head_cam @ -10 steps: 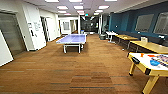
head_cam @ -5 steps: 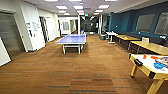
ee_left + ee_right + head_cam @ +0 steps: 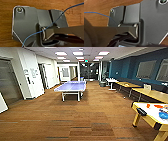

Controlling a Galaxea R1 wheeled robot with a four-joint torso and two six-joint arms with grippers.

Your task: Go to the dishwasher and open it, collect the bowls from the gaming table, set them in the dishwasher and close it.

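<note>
Head view: wide room with brown floor [image 3: 82,114]; blue ping-pong table [image 3: 71,86] ahead at centre. At the right edge, gaming table [image 3: 147,112] with white top and yellowish edge, carrying orange bowls [image 3: 158,106] and a blue bowl [image 3: 163,115]. Wrist views: dark robot plates over wood-toned floor; finger state of either gripper impossible to tell.

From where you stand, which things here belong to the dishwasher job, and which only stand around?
Job:
- white-topped, yellow-edged gaming table
- bright blue plastic bowl
- small orange bowls

Standing around:
- blue table-tennis table
- long wooden tables along the blue wall
- dark bin
</note>
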